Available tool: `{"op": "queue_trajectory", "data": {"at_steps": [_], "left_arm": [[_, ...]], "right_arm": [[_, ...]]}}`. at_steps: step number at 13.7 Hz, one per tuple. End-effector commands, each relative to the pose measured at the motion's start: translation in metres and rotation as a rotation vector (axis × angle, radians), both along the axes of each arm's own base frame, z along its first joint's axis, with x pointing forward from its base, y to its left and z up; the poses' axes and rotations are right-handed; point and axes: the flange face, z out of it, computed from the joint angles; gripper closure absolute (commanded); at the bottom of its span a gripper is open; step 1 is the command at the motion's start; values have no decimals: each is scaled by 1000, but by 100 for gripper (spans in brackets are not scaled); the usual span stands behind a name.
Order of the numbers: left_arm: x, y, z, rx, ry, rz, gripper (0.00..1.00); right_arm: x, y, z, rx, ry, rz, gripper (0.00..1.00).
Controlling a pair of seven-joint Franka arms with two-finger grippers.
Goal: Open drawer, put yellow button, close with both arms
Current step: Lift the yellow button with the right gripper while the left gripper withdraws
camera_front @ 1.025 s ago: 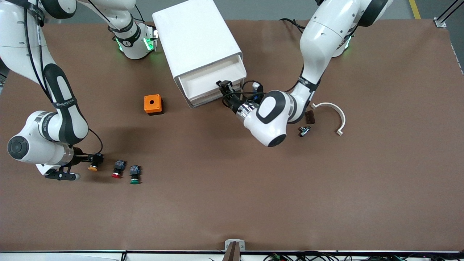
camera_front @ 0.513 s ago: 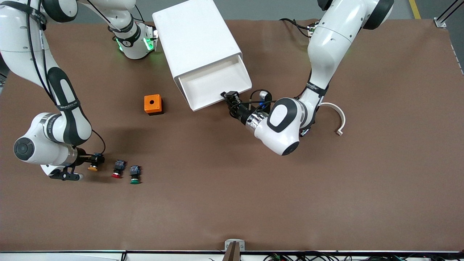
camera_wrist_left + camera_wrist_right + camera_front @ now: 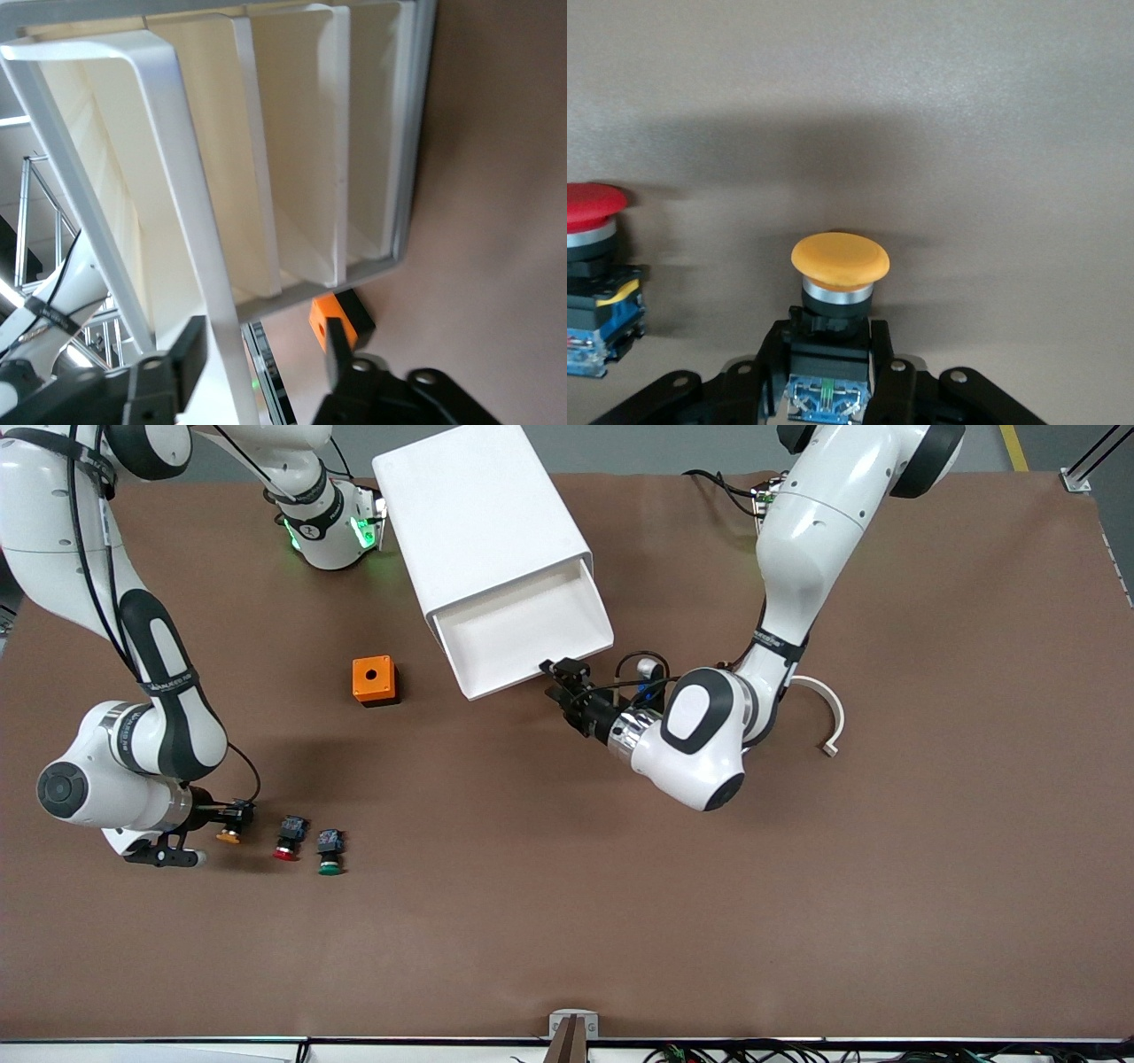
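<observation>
Auditor: Drawer (image 3: 532,633) status, front view?
Inspector: Uppermost tray stands pulled out of the cabinet (image 3: 478,514), top centre of frame. Left gripper (image 3: 565,676) sits at about the middle of the drawer's front edge.
Auditor: Button?
Inspector: Yellow button (image 3: 230,834) lies on the table in the lower part of frame, at the right arm's end, first in a row with a red button (image 3: 287,840) and a green button (image 3: 330,852). Right gripper (image 3: 232,812) is down on it. An orange box (image 3: 374,680) sits mid-frame, beside the cabinet.
Auditor: Left wrist view?
Inspector: Fingers (image 3: 190,350) stand apart astride the drawer's front wall, not clamping it. Drawer interior shows bare.
Auditor: Right wrist view?
Inspector: Fingers (image 3: 890,376) are closed on the yellow button's black body, one on each side. Cap points away from the gripper. Red button is beside it, apart.
</observation>
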Motion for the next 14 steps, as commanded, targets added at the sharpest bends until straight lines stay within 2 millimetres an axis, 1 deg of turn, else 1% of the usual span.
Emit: {"op": "queue_trajectory", "data": {"at_steps": [1, 2, 3, 4, 5, 6, 8, 9, 10, 11, 12, 13, 14], "left_arm": [[37, 32, 27, -15, -66, 41, 1], [51, 46, 36, -22, -88, 65, 1], [61, 57, 41, -31, -111, 78, 1], [72, 74, 43, -48, -142, 92, 1], [83, 93, 47, -69, -189, 100, 1], [96, 115, 61, -86, -261, 107, 1], [108, 147, 71, -91, -380, 72, 1], [112, 161, 80, -70, -452, 35, 1], [116, 178, 94, -45, -527, 1, 1], [119, 191, 110, -36, -587, -21, 1], [123, 209, 121, -5, -634, -33, 1], [125, 223, 133, 27, -679, -58, 1], [124, 228, 142, 38, -735, -116, 1]], "right_arm": [[5, 13, 48, -2, -24, 58, 99], [6, 22, 65, -2, -23, 72, 99], [8, 33, 85, -5, -32, 85, 99], [8, 45, 105, -6, -33, 94, 99], [6, 57, 123, -8, -29, 95, 100], [3, 70, 140, -13, -22, 65, 100], [-6, 106, 165, -24, 21, -1, 100], [-12, 129, 174, -34, 43, -44, 99], [-18, 157, 185, -42, 58, -92, 99], [-26, 184, 194, -45, 75, -156, 99], [-35, 217, 203, -55, 88, -225, 99], [-46, 249, 213, -71, 95, -285, 99], [-58, 281, 224, -87, 94, -345, 99]]}}
